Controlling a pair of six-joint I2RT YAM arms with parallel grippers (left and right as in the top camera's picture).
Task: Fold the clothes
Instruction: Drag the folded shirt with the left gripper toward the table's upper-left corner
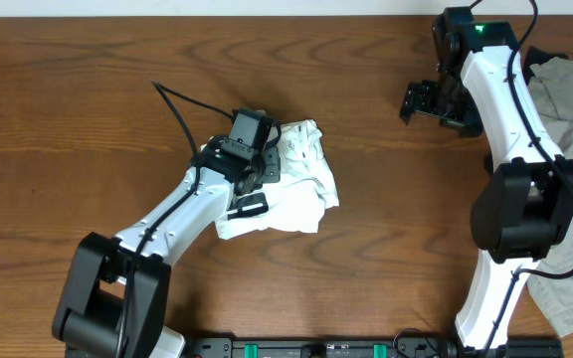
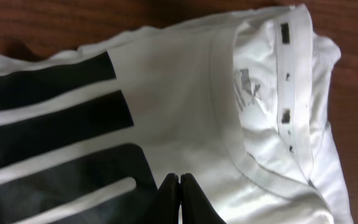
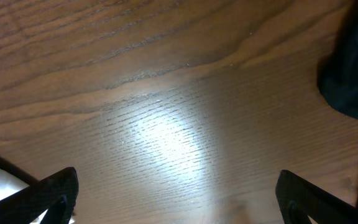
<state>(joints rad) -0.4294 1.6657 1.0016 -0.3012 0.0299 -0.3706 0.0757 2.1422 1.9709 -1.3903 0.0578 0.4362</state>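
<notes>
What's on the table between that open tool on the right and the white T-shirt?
Nothing: the overhead view shows only bare wooden table between the right tool and the T-shirt.

One white T-shirt (image 1: 296,189) is counted near the middle of one wooden table (image 1: 78,109). Two robot arms are counted, the left arm (image 1: 167,224) and the right arm (image 1: 510,119), and two grippers, the left gripper (image 2: 179,188) and the right gripper (image 3: 179,205). One heap of pale grey cloth (image 1: 565,85) is seen at the right edge; its garments cannot be counted. One green light (image 1: 480,27) is seen far right
</notes>
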